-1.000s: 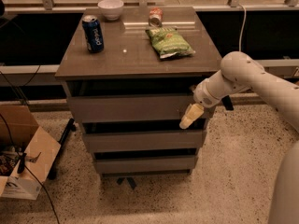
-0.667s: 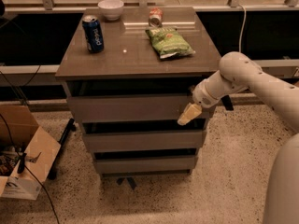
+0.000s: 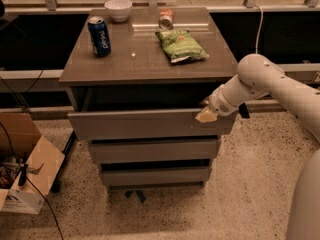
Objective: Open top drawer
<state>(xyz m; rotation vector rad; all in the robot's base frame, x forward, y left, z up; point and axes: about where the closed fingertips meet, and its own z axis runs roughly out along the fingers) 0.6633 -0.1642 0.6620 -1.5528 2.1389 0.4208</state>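
Observation:
The top drawer [image 3: 145, 124] is the widest grey-brown front under the counter top. It stands pulled out a little, with a dark gap above it. My gripper [image 3: 207, 114] is at the drawer's upper right corner, its tan fingertip hooked over the top edge of the front. The white arm reaches in from the right. The mid-width drawer front [image 3: 152, 150] and the narrowest drawer front [image 3: 155, 175] sit below, both closed.
On the counter top [image 3: 145, 64] stand a blue soda can [image 3: 99, 36], a white bowl [image 3: 118, 9], a green chip bag [image 3: 181, 45] and a small jar [image 3: 166, 18]. An open cardboard box [image 3: 25, 169] and cables lie on the floor at left.
The top drawer has come forward, out past the lower two fronts. My gripper has hardly moved and is at the drawer's top right edge.

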